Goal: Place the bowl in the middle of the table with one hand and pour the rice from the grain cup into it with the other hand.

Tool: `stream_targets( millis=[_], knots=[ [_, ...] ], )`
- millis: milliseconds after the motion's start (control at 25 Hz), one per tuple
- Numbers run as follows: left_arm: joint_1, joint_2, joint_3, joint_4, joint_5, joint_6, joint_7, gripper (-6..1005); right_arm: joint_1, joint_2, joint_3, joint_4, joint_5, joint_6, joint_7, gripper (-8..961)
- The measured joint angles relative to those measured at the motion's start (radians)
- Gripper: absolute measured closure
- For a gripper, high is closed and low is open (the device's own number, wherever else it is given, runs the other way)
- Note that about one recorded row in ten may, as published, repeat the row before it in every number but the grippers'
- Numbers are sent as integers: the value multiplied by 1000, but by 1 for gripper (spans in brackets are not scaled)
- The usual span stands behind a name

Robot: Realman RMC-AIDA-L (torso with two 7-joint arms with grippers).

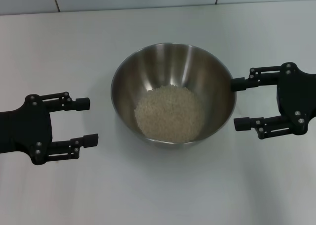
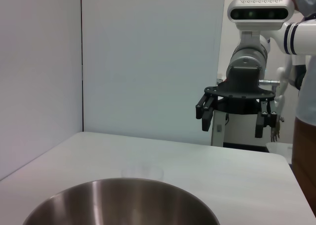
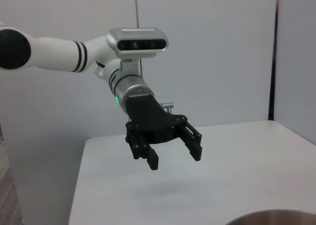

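We are logging the bowl mid-desk, holding the rice — pouring looks done. We are seeing the left pincer hovering well apart from the bowl's left side, spread wide, gripping nothing. The right pincer is hanging just beside the bowl's right rim, equally spread and empty — bare desk behind it for retreating.

Bright, even overhead light; soft glare streaks the large shiny stainless-steel bowl, faint shadow at six o'clock.
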Motion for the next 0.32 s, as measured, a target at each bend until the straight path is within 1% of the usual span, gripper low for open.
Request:
stream_targets(
  millis=[320],
  knots=[
    [-1,0,0,-1,3,-3,1,275,21,0,-21,39,2,2,-24,216]
  ],
)
